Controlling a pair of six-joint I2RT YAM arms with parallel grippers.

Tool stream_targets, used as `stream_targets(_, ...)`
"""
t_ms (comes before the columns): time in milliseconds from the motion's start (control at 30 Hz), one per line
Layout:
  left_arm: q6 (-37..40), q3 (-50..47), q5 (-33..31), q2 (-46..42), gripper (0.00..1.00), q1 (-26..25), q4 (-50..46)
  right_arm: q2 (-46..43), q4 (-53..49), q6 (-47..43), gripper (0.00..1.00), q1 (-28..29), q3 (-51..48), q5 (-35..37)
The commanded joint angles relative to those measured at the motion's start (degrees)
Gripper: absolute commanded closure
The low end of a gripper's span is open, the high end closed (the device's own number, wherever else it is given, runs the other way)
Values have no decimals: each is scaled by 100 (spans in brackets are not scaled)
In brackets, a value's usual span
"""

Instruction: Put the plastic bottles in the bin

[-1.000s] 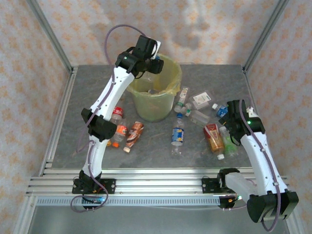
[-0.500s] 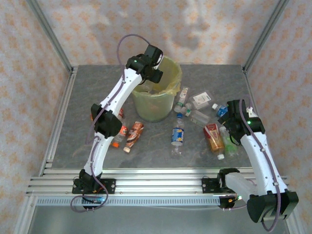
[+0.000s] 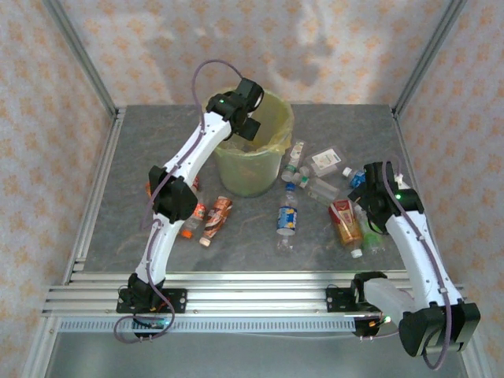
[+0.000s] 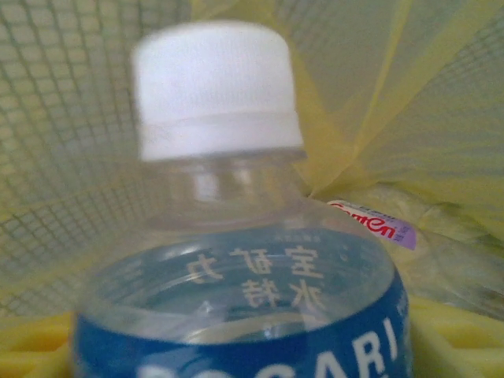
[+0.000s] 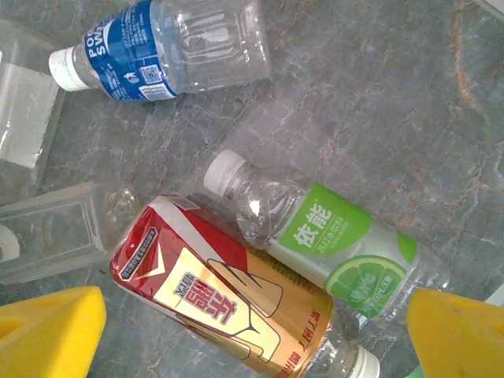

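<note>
My left gripper (image 3: pixel 249 124) hangs over the mouth of the pale-green bin (image 3: pixel 253 175), which has a yellow bag over its rim. In the left wrist view a clear bottle (image 4: pixel 236 307) with a blue label and white cap sits close in front of the camera, inside the yellow liner (image 4: pixel 441 94); the fingers show on both sides of it. My right gripper (image 3: pixel 368 206) stands open above a red-and-gold bottle (image 5: pixel 220 291) and a green-label bottle (image 5: pixel 339 244). Its yellow fingertips (image 5: pixel 51 335) flank both without touching.
Several more bottles lie on the grey table: a blue-label one (image 3: pixel 287 219) in the middle, two (image 3: pixel 206 216) by the left arm, a cluster (image 3: pixel 316 167) right of the bin. A red-printed label (image 4: pixel 370 226) shows down in the bin. Metal frame posts stand at the back corners.
The left gripper has moved a little toward the front over the bin's opening, carrying the blue-label bottle. The right arm has hardly moved.
</note>
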Motion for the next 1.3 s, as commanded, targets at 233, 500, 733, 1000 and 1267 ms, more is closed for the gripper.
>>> stream_targets(233,-44,3,-351,-98,2,-6,-140,269,-31,12,4,-34,-93,391)
stream_targets(500,-181,5,-541,-632,0,-22,-219,559,-340,-30,1,-244,-189,503)
stream_targets(733,-104,-40,-692,-1270,0,-264,-184,748,-502,-61,1,-408,-380,603)
stream_targets(1000,74,-960,-949,-2441,0,-729,286,1282,-495,-171,1,-557,-456,287)
stream_targets(1267,-141,-2289,-432,-3649,0,-811,1046,1885,-445,-229,1,-557,-455,191)
